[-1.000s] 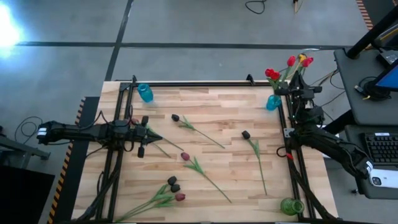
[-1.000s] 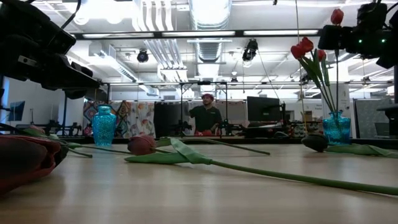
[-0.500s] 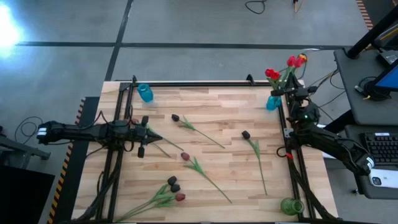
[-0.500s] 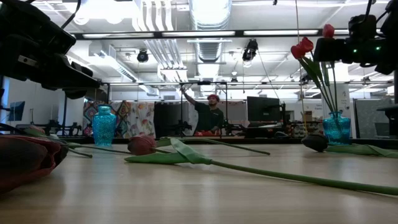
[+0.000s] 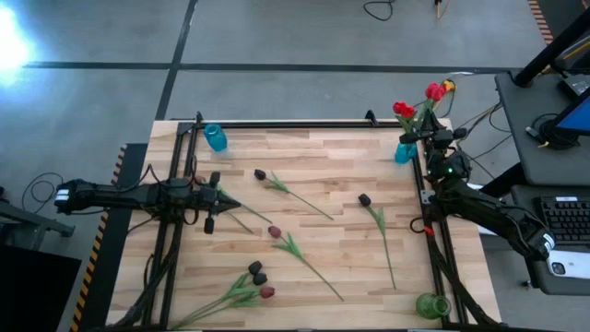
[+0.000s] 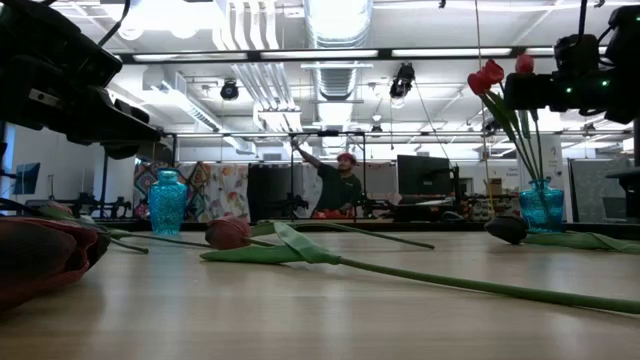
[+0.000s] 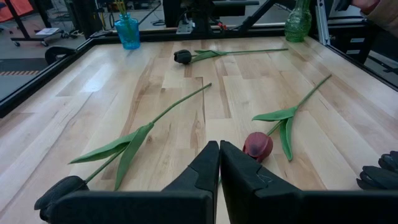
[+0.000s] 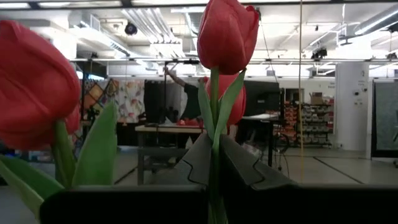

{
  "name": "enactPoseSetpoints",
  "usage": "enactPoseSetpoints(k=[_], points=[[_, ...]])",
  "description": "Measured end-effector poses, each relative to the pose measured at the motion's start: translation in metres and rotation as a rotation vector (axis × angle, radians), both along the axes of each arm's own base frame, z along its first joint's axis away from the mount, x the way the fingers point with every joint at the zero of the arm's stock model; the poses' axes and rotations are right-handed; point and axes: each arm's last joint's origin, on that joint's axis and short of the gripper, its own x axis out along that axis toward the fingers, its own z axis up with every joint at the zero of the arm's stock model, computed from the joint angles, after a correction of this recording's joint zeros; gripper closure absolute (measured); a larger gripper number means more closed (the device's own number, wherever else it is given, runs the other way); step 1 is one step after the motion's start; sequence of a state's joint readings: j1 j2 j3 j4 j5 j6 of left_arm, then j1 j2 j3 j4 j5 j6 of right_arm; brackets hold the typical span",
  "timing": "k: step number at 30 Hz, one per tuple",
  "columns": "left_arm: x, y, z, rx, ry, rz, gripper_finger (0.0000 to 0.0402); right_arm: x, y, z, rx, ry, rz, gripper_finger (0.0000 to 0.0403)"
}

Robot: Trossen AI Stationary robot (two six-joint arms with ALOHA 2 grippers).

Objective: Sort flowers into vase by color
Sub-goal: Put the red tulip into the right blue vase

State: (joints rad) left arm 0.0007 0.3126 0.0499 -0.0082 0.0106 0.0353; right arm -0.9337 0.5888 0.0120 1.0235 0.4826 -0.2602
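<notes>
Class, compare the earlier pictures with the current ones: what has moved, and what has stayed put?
The right hand, shut on a red tulip, carried it closer above the blue vase holding the other red tulips. The left hand stayed shut and idle, and the flowers on the table did not move.

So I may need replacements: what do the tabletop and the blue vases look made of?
The tabletop looks like jointed wood planks, pale with a light sheen; grain and seams show. The blue vases look like tinted glass, since light passes through, though clear plastic is possible.
</notes>
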Motion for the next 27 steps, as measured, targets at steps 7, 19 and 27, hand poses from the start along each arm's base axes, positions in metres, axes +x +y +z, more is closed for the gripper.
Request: enactPoseSetpoints(k=[7, 19, 27], points=[[0.000, 0.000, 0.000, 0.000, 0.000, 0.000, 0.0402, 0.001, 0.000, -0.003, 0.031, 0.008, 0.009, 0.0370], [0.000, 0.000, 0.000, 0.000, 0.000, 0.000, 0.0402, 0.001, 0.002, -0.003, 0.045, -0.006, -0.012, 0.0270], [0.000, 0.000, 0.000, 0.000, 0.000, 0.000, 0.0402, 0.000, 0.011, 0.004, -0.008, -0.018, -0.008, 0.0218]])
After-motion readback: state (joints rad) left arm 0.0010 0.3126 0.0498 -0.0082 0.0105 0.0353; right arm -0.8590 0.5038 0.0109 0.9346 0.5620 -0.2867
